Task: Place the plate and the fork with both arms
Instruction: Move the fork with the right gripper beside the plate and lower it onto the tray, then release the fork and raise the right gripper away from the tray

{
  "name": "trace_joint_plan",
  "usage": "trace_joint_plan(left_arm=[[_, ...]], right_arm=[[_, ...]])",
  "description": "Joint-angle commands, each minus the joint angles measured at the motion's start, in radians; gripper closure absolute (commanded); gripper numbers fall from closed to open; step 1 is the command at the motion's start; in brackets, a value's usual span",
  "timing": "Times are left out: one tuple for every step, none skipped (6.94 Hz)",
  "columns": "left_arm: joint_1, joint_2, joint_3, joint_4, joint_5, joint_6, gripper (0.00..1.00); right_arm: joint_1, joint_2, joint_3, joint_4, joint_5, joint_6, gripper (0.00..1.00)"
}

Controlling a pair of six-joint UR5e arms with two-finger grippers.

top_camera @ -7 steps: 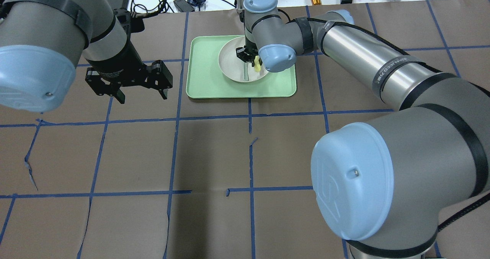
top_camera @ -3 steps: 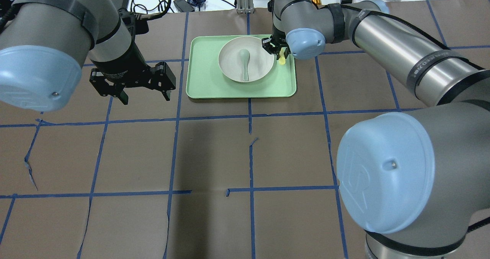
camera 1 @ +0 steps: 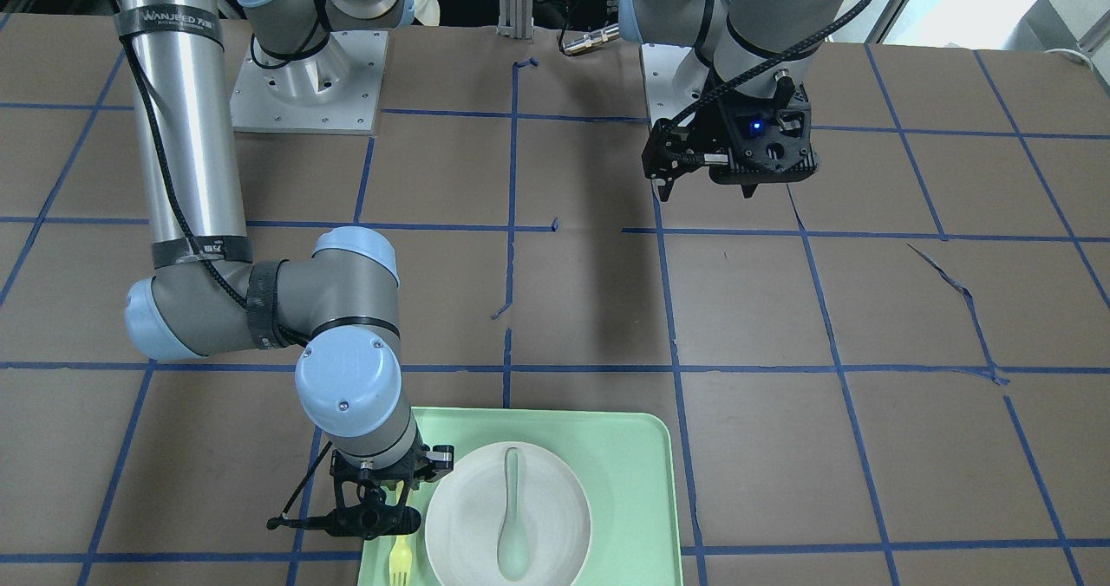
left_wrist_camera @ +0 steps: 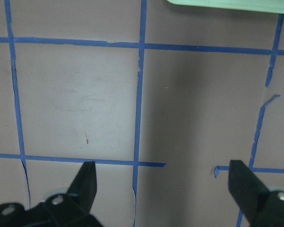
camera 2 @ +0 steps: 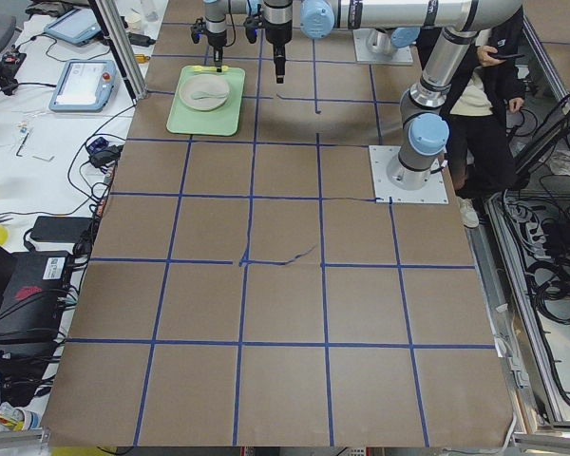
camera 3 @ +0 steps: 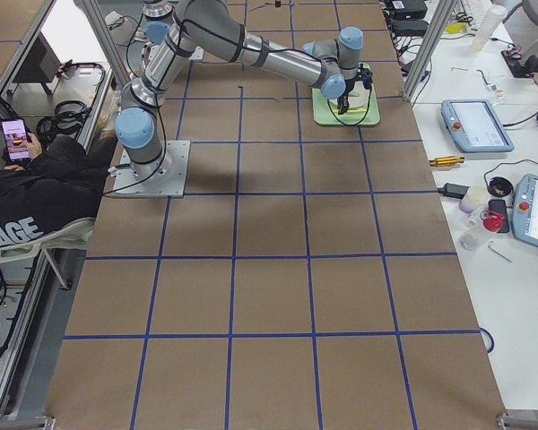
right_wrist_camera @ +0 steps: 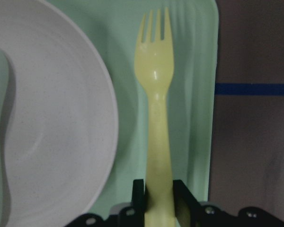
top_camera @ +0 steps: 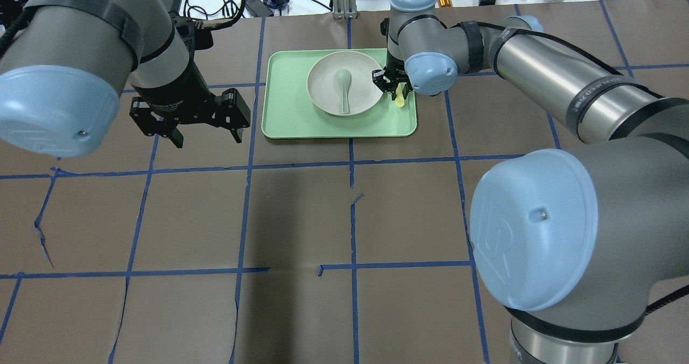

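Observation:
The white plate point(top_camera: 323, 86) sits on the pale green tray point(top_camera: 285, 111) and also shows in the front view point(camera 1: 460, 517) and the right wrist view point(right_wrist_camera: 52, 132). My right gripper point(top_camera: 394, 90) is shut on the handle of the yellow fork point(top_camera: 399, 101). It holds the fork over the tray strip between the plate and the tray's right rim, tines pointing away point(right_wrist_camera: 156, 94). I cannot tell whether the fork touches the tray. My left gripper point(top_camera: 206, 138) hangs open and empty above bare table, left of the tray point(left_wrist_camera: 164, 182).
A pale grey-green spoon point(top_camera: 344, 86) lies in the plate. The table is brown paper with a blue tape grid. Cables, a power brick and small bottles lie beyond the far table edge point(top_camera: 253, 3). An operator sits by the robot's base point(camera 3: 27, 193).
My right gripper carried the fork from above the plate to the right, off the plate, and now holds it over the tray's right strip. My left gripper barely shifted.

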Motion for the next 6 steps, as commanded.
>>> trace_joint_plan(left_arm=[[0.0, 0.0, 0.001, 0.0, 0.0, 0.0, 0.0], [0.0, 0.0, 0.0, 0.0, 0.0, 0.0, 0.0], [0.0, 0.0, 0.001, 0.0, 0.0, 0.0, 0.0], [0.0, 0.0, 0.001, 0.0, -0.001, 0.0, 0.0], [0.0, 0.0, 0.001, 0.0, -0.001, 0.0, 0.0], [-0.002, 0.0, 0.001, 0.0, -0.001, 0.0, 0.0]], right_arm=[[0.0, 0.001, 0.01, -0.003, -0.008, -0.003, 0.01], [0.0, -0.03, 0.01, 0.005, -0.001, -0.039, 0.0], [0.0, -0.109, 0.013, 0.095, -0.011, -0.056, 0.0], [-0.005, -0.234, 0.013, 0.241, -0.016, -0.072, 0.0], [-0.014, -0.352, 0.015, 0.36, -0.018, -0.07, 0.0], [-0.046, -0.458, 0.033, 0.46, -0.018, -0.073, 0.0]])
